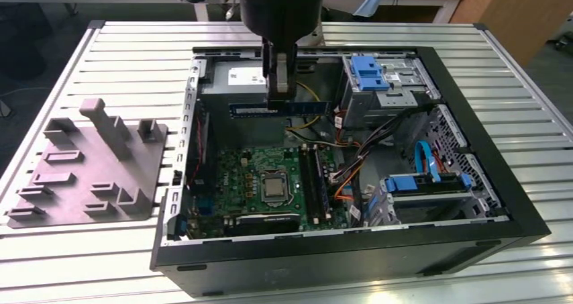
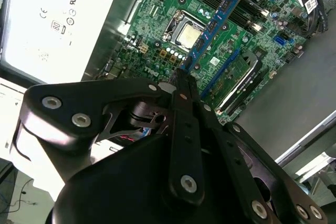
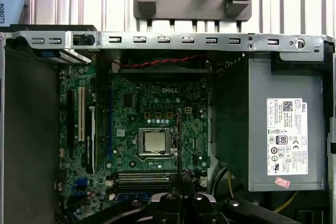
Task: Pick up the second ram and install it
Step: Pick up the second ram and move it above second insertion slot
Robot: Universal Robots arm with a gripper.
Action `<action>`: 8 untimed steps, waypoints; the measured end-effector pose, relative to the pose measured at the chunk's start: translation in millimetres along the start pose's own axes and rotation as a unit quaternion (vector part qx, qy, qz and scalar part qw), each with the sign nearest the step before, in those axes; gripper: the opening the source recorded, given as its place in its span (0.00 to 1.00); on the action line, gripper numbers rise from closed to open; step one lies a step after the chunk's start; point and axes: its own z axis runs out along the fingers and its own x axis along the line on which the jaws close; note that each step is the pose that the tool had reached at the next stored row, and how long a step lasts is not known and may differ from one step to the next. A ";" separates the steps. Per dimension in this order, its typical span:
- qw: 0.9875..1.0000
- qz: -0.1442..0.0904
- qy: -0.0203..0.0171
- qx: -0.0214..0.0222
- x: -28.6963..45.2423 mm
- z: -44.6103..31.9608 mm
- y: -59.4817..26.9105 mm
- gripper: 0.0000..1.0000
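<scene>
Tool (image 1: 279, 103) is pressed together on the memory stick (image 1: 251, 109), pinching it abt mid-length. The stick lies level & an end pokes out on each side of the fingers.

In the exterior view the stick hangs over the 12 o'clock end of the open PC case (image 1: 430, 250), near the grey power supply (image 1: 235, 79). It's up off the green main board (image 1: 255, 176), which sits toward 6 o'clock from it. The board's black slots (image 1: 312, 176) are at abt 5 o'clock from the stick, well apart from it, w/ the processor (image 1: 273, 186) just beside them.

In the second wrist view the stick (image 2: 215, 24) runs out from the tool (image 2: 182, 74) above the board, not touching it. In the first wrist view it shows edge-on as a thin dark line (image 3: 179, 140) across the processor's side.

A grey plastic fixture (image 1: 90, 176) stands at 9 o'clock of the case on the slatted metal surface (image 1: 134, 49).
</scene>
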 end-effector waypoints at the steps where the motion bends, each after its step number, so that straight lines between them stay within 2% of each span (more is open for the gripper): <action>1: 1.000 0.000 0.000 0.000 0.0 0.0 0.0 0.11; 4: 1.000 0.000 0.000 0.000 0.1 0.9 0.0 0.11; 8: 1.000 0.000 0.000 0.000 0.3 6.1 -0.1 0.11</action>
